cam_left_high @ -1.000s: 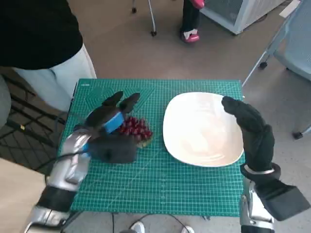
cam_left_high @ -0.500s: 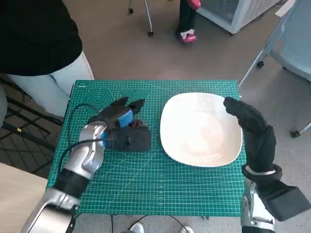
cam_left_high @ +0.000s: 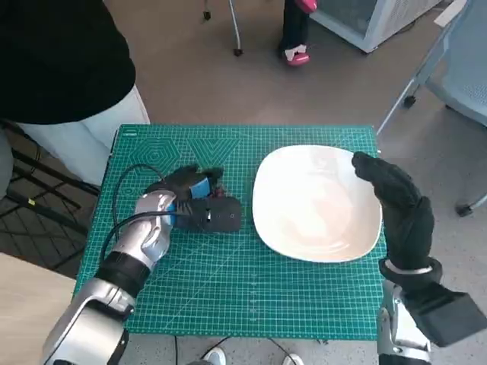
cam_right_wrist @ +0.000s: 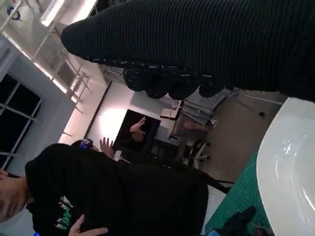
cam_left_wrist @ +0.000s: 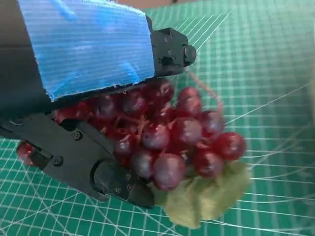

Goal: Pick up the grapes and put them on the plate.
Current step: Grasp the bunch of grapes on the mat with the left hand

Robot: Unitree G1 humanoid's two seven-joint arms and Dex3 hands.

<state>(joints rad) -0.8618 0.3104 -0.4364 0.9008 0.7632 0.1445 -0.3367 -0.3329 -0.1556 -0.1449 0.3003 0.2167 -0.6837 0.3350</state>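
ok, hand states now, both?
Left hand: closed around the grapes, on the mat.
Right hand: open, holding nothing, over the plate edge.

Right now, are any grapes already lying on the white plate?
No, the plate is bare in the head view, and the grapes sit under the left hand on the green mat.

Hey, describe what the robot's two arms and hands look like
Both forearms are pale silvery metal. The left hand is black hard plastic with visible screws, blue tape across its back, and a black cable looping beside the forearm. The right hand wears a black knitted glove, with a black cuff at its wrist.
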